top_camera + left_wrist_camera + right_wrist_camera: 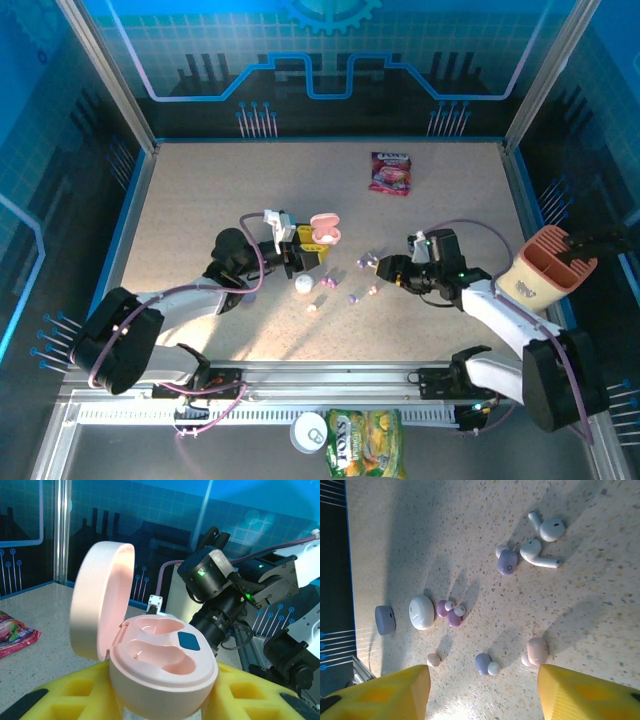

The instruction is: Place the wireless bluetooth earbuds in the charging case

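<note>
An open pink charging case (162,672) sits upright between the yellow fingers of my left gripper (157,695), lid (100,605) tipped back, both wells empty. From above, this case (325,231) is held near the centre by the left gripper (308,250). Several earbuds lie loose on the table: two white stemmed ones (540,552), a purple bud (507,561), a purple pair (449,612), a bluish bud (484,662) and two pink buds (536,651) (434,660). My right gripper (484,685) hovers over them, open, its yellow fingertips (395,692) flanking the bluish bud. From above, the right gripper (384,268) is right of the scatter.
A closed white case (421,612) and a lavender case (385,619) lie among the buds. A pink candy packet (390,172) is at the back. A beige holder (550,265) stands at the right edge. A snack bag (365,443) and a can (312,430) lie beyond the front rail.
</note>
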{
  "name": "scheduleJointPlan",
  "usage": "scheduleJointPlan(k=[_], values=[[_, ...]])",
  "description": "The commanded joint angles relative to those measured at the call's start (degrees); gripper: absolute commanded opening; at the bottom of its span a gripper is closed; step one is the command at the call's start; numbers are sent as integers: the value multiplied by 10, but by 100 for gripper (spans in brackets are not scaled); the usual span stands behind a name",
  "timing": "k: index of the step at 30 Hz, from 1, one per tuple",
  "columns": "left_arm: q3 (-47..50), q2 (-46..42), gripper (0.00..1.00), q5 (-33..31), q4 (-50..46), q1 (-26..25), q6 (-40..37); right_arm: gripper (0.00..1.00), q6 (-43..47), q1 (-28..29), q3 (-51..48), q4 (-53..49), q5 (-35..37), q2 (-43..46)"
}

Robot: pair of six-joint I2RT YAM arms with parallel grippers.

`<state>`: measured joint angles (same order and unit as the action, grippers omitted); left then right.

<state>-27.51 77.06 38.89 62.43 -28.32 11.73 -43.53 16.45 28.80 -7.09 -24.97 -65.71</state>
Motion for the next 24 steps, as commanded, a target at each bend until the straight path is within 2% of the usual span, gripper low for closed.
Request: scheduleJointPlan(k=[1,4,24], values=[[8,-18,39,19,16,3,1,53,-23,14,-6,53,-6,-26],[10,-21,39,20,13,3,0,49,-25,21,-6,62,-2,-54],[14,-38,39,37,-18,3,-14,50,-37,48,-18,111,25,-159]])
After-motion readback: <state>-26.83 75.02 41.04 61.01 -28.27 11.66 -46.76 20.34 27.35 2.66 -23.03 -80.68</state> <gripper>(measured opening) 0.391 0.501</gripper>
